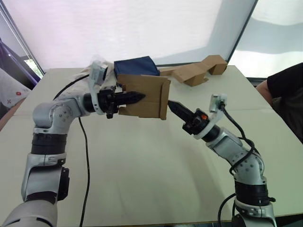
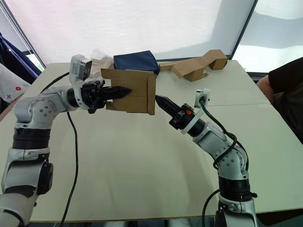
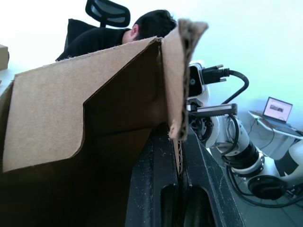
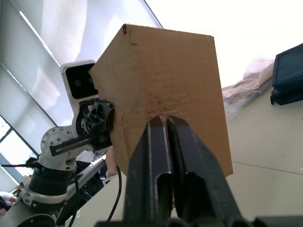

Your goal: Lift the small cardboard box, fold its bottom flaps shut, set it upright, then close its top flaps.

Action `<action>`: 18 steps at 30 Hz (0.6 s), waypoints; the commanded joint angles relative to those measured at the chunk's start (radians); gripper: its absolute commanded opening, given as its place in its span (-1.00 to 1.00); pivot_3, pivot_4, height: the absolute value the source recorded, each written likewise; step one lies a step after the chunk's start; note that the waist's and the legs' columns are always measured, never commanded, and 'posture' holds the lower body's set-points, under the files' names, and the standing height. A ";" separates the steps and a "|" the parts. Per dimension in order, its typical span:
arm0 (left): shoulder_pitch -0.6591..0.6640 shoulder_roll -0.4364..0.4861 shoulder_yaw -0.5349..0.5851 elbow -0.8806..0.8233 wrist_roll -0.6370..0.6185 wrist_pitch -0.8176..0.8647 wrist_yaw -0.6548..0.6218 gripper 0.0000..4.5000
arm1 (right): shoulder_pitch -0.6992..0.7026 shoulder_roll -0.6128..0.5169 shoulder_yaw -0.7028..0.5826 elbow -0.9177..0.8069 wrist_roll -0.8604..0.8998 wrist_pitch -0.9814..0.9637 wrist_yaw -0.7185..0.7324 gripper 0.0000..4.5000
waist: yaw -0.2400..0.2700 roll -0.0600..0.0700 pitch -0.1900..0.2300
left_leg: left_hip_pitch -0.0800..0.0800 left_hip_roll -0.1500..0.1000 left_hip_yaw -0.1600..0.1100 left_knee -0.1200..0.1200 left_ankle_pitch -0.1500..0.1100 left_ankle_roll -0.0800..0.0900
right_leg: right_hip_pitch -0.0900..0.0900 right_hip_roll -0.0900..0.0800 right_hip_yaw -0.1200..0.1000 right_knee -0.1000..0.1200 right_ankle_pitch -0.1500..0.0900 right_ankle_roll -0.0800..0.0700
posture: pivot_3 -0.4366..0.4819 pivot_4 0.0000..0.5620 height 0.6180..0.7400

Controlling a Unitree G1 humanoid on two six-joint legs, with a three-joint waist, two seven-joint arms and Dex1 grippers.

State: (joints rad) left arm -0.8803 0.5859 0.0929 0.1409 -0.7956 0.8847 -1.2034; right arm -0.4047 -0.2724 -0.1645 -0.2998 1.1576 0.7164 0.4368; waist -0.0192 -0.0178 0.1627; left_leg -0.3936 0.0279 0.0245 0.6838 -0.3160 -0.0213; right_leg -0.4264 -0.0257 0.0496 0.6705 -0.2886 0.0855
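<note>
Holding the small cardboard box (image 1: pixel 142 97) off the table (image 1: pixel 142 179), upper centre of the frame, I have my left gripper (image 1: pixel 138 97) pinched on one wall panel so its open end faces that gripper. My right gripper (image 1: pixel 173 106), fingers together and holding nothing, touches a side flap (image 2: pixel 151 96), I judge to push it inward. The navy pouch (image 1: pixel 136 65) and cardboard scraps (image 1: pixel 194 72) sit behind, at upper centre and upper right respectively.

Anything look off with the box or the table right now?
Nothing damaged or spilled. The small brown cardboard box is held off the table, pinched by the left gripper through one wall, one flap sticking out edge-on beside the shut right gripper.
</note>
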 commanded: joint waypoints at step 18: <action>-0.005 0.011 0.029 -0.035 -0.022 -0.002 0.006 -1.00 | 0.034 0.067 -0.030 0.010 0.108 -0.006 -0.008 0.16 | -0.001 0.000 0.000 | 0.000 0.000 0.000 0.000 0.000 0.000 | 0.000 0.000 0.000 0.000 0.000 0.000 | -0.05 -0.47 1.00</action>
State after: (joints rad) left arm -0.8787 0.5861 0.0945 0.1340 -0.7987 0.8863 -1.1957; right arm -0.3648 -0.2145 -0.1754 -0.2692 1.2397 0.7206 0.4285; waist -0.0199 -0.0178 0.1627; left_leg -0.3935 0.0279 0.0246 0.6839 -0.3160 -0.0212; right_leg -0.4264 -0.0258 0.0496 0.6705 -0.2886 0.0855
